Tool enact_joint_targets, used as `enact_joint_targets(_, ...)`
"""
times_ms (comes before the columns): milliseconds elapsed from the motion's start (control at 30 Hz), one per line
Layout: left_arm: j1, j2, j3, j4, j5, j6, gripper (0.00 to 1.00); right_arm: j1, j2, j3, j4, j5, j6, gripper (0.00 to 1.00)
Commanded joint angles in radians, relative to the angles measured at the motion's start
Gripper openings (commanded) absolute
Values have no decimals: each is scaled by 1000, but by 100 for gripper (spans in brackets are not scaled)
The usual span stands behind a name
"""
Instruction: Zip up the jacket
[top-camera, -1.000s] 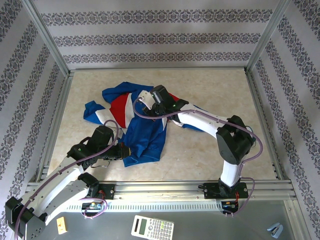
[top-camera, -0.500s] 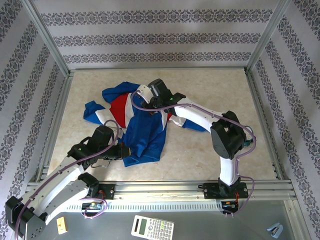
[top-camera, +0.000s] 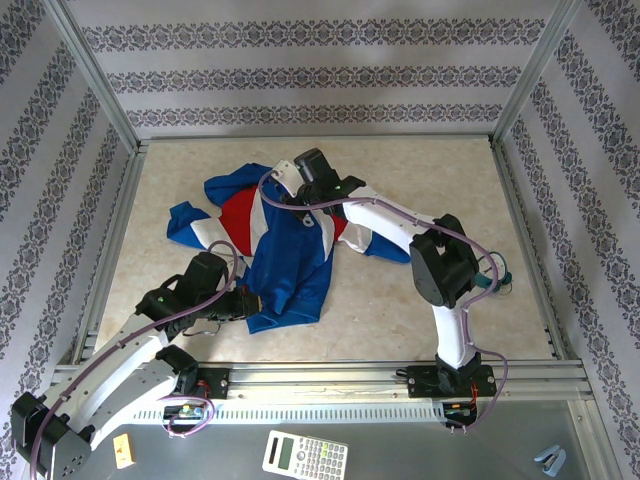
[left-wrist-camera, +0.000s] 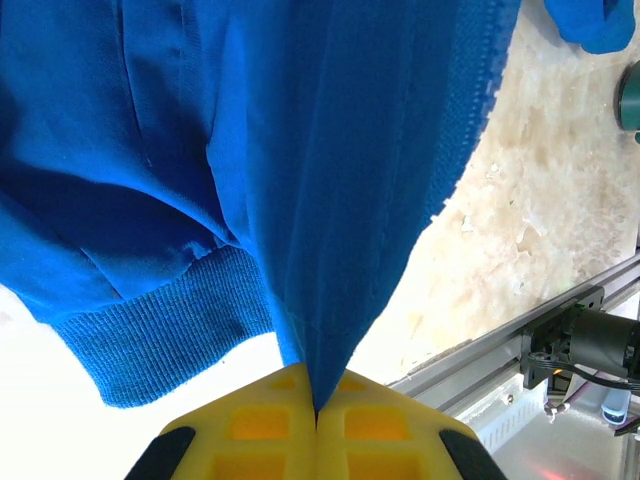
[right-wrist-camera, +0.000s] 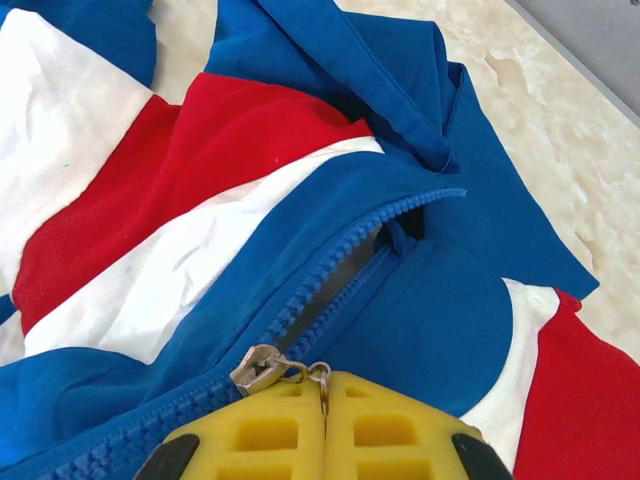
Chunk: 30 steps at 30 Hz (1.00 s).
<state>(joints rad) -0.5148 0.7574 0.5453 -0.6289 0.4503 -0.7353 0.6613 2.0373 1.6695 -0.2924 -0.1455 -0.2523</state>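
Blue soft jacket (top-camera: 290, 275) lies spread on table (top-camera: 430, 180), middle-left. Left gripper (left-wrist-camera: 316, 425) pinched tight on bottom hem, likely to hold cloth straight. Right gripper (right-wrist-camera: 325, 405) pinched on ring of zipper pull (right-wrist-camera: 262, 368), close to collar, pulling it up. Short open gap at top. No writing clear enough to read.

The jacket (right-wrist-camera: 330, 190) is soft matt cloth; its hem (left-wrist-camera: 150, 340), just beyond the left gripper's (left-wrist-camera: 317, 412) yellow plastic pads (left-wrist-camera: 260, 428), is ribbed knit. The zipper pull (right-wrist-camera: 262, 368) at the right gripper (right-wrist-camera: 325, 405) is dull metal.
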Motion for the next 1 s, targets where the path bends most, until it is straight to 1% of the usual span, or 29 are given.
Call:
enact_joint_targets(0,7,-7,-21,-33,16,-19,0,-32,24,65,26,32,-16,0)
enact_joint_targets(533,7,23,-5,-32,15,-26,0,-71,121,196,14,10,-26,0)
enact_joint_targets(967,7,42,0,-34,24,-27,0,-128,210,324,7,-1,-41,0)
